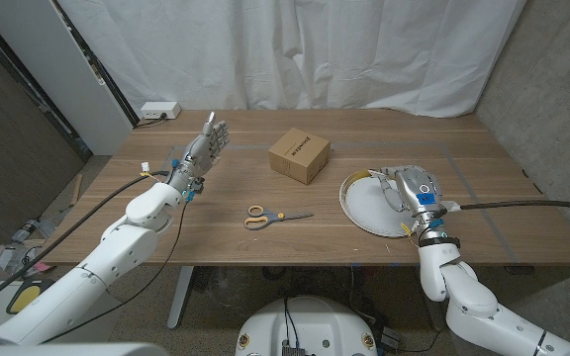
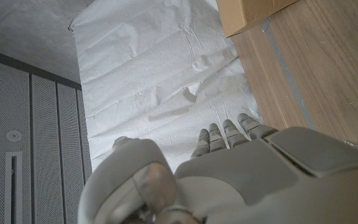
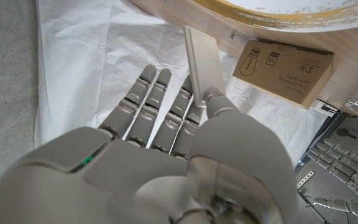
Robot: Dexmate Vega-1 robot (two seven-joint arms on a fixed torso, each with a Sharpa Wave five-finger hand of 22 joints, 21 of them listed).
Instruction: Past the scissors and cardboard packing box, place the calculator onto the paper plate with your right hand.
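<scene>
White sheeting hangs behind your wooden bench (image 1: 265, 247), and a white power strip (image 1: 159, 111) sits at its far left corner. Your right hand (image 1: 414, 190) is over the near right part of the paper plate (image 1: 364, 210). From the right wrist camera you can see the calculator (image 3: 201, 67) as a thin pale slab seen edge-on (no keys visible from this side), pinched between the thumb and the fingers (image 3: 154, 106); it sticks out past the fingertips toward the plate's yellow-edged rim (image 3: 291, 14). The other fingers lie straight and close together beside it. Whether the calculator touches the plate, you cannot tell from these views.

The cardboard packing box (image 1: 300, 155) stands left of the plate, toward the middle of the bench; the wrist camera shows its side printed with a light-bulb mark (image 3: 283, 71). The yellow-handled scissors (image 1: 275, 217) lie nearer to you than the box, blades pointing toward the plate, well apart from it.

Your left hand (image 1: 204, 148) is raised off the bench at the left, fingers pointing level toward the back of the bench and slightly apart, holding nothing.
</scene>
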